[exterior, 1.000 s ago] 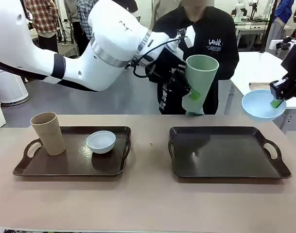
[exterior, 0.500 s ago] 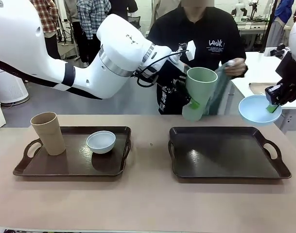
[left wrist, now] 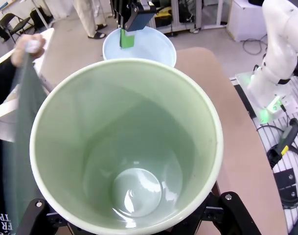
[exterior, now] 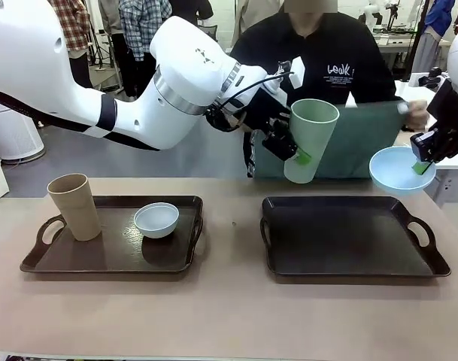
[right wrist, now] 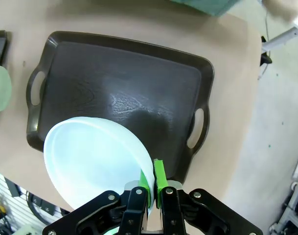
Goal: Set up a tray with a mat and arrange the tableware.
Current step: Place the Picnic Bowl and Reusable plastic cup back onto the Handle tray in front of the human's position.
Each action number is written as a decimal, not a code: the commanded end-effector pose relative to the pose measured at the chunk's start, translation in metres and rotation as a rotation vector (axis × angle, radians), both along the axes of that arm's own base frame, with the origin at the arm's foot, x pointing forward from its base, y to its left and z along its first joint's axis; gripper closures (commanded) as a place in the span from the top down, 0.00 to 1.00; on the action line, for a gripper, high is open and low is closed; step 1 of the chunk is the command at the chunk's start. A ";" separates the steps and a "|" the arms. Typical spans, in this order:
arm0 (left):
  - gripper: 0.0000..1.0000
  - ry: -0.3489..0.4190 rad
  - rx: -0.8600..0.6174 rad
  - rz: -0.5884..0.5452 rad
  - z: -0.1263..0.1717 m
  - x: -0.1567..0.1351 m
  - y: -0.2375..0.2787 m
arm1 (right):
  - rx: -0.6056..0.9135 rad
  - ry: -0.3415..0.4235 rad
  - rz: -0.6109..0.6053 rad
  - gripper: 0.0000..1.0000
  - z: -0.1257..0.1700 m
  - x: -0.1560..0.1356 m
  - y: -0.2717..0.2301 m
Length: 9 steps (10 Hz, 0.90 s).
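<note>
**OPERATOR:** Where do my two arms stand?

**SPOTTER:** At the far side of the table point(exterior: 229, 316), your left gripper point(exterior: 296, 154) is clamped around the wall of the pale green tumbler point(exterior: 313, 128). It carries the tumbler slightly tilted and clear of the table, just beyond the far left corner of the right tray point(exterior: 349, 241). Your right gripper point(exterior: 423, 167) pinches the rim of the light blue bowl point(exterior: 392, 167), one green pad inside and one outside. The bowl is in the air past that tray's far right corner.

**OPERATOR:** What room do I have?

**SPOTTER:** The right tray's dark floor lies bare inside a raised rim, with a cut-out handle at each short end. From your right wrist, the table's edge runs just beyond one handle. A band of bare table separates this tray from the left tray point(exterior: 101, 259). There the tan tumbler point(exterior: 73, 204) stands upright at the left end, and the white bowl point(exterior: 156, 219) sits to its right, not touching it. Across the table, a person holds a teal mat point(exterior: 360, 147) spread at the far edge, one hand point(exterior: 417, 114) on its upper corner. The mat hangs directly behind your tumbler and close to the bowl.

**OPERATOR:** Anything to read?

**SPOTTER:** There is a small white print point(exterior: 338, 69) on the person's black shirt point(exterior: 319, 45), but the letters are too small for you to trust.
</note>
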<state>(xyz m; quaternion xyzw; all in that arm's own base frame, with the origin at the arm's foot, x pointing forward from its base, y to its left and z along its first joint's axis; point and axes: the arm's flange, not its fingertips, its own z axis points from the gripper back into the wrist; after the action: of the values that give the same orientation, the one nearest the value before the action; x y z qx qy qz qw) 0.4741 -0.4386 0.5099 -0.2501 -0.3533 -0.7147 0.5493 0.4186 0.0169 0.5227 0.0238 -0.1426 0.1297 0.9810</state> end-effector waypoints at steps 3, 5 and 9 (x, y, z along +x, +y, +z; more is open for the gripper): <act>0.69 -0.006 0.007 -0.006 0.002 0.000 0.002 | 0.007 -0.014 -0.006 0.00 0.000 0.002 0.000; 0.69 -0.006 0.007 -0.006 0.002 0.000 0.002 | 0.007 -0.014 -0.006 0.00 0.000 0.002 0.000; 0.69 -0.006 0.007 -0.006 0.002 0.000 0.002 | 0.007 -0.014 -0.006 0.00 0.000 0.002 0.000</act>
<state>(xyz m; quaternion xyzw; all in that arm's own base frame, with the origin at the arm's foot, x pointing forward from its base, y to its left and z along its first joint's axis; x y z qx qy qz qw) 0.4744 -0.4384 0.5098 -0.2498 -0.3533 -0.7147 0.5496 0.4187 0.0168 0.5228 0.0238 -0.1428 0.1295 0.9809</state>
